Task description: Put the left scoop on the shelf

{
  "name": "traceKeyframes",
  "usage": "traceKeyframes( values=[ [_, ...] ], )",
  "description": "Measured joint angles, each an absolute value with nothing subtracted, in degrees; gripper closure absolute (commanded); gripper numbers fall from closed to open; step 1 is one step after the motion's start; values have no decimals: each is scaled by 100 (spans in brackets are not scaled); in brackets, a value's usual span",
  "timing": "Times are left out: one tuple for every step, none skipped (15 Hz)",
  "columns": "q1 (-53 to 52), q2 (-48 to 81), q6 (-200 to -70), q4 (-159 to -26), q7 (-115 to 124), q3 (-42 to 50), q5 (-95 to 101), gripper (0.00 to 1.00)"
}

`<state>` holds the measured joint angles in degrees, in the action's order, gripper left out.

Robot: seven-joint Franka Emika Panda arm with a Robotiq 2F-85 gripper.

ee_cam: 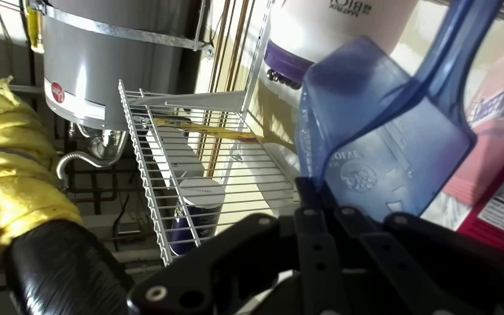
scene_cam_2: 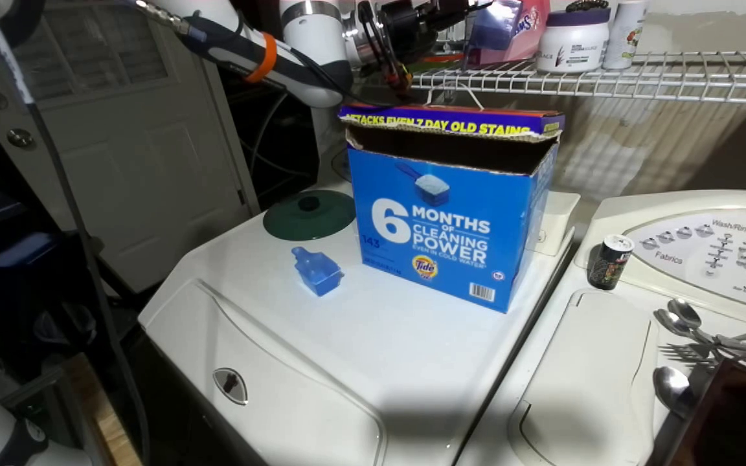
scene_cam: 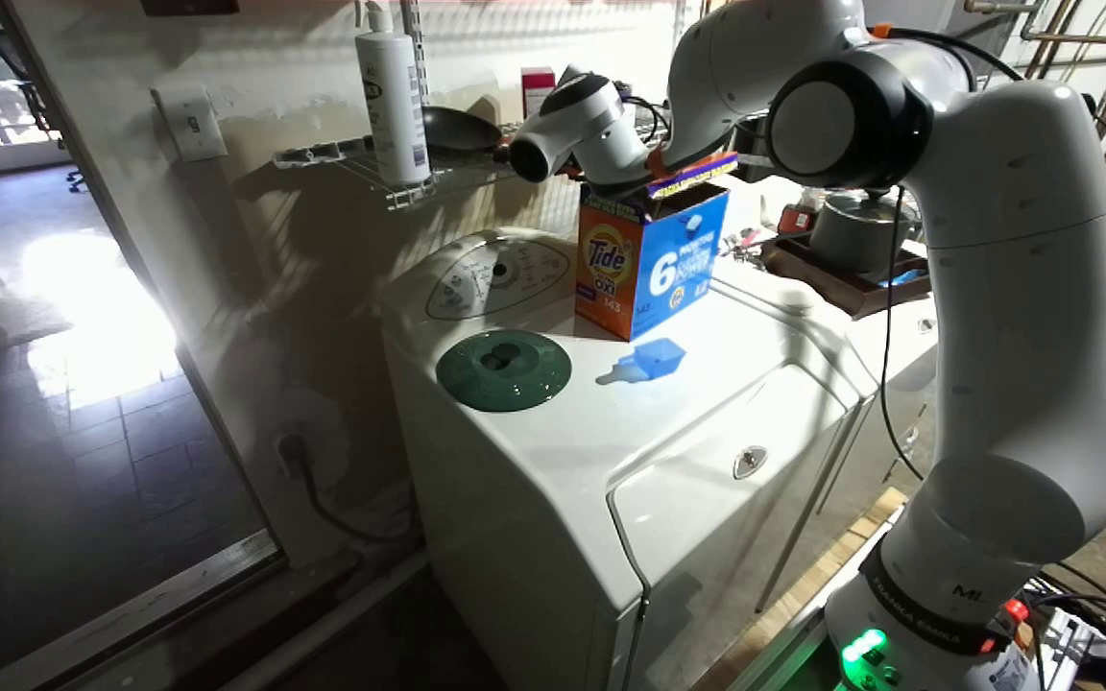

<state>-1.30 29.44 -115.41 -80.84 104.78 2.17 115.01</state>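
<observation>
The left scoop, pale translucent blue, shows in the wrist view (ee_cam: 357, 144) with its handle toward the upper right. My gripper (ee_cam: 315, 190) is shut on the edge of its cup. In an exterior view the scoop (scene_cam_2: 501, 26) is at the gripper's (scene_cam_2: 473, 10) tips, above the near edge of the white wire shelf (scene_cam_2: 690, 81), in front of a pink bag. I cannot tell if it touches anything there. The shelf (scene_cam: 361, 165) shows only in part in an exterior view, where the arm hides the gripper and scoop.
A purple-lidded jar (scene_cam_2: 572, 42), a white can (scene_cam_2: 625, 32) and a pink bag (scene_cam_2: 531, 22) stand on the shelf. Below are the Tide box (scene_cam_2: 438, 213), a bright-blue scoop (scene_cam_2: 320, 275) and a green lid (scene_cam_2: 308, 223). The wrist view shows another wire rack (ee_cam: 145, 175).
</observation>
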Motion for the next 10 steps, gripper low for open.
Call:
traceKeyframes(
  values=[
    [-124,2946,-11553,-8084,10488,216,11501,99],
    [-120,2951,-11568,-8083,10492,215,11501,99],
    [-114,2957,-11589,-8083,10494,215,11501,99],
    [-108,2966,-11603,-8083,10496,215,11518,99],
    [-97,2981,-11623,-8083,10504,215,11527,99],
    [-85,3004,-11645,-8082,10529,215,11539,99],
    [-76,3031,-11660,-8077,10554,215,11562,99],
    [-69,3058,-11668,-8071,10586,215,11583,99],
    [-63,3088,-11675,-8063,10626,215,11610,99],
    [-57,3118,-11681,-8058,10658,215,11634,99]
  ],
)
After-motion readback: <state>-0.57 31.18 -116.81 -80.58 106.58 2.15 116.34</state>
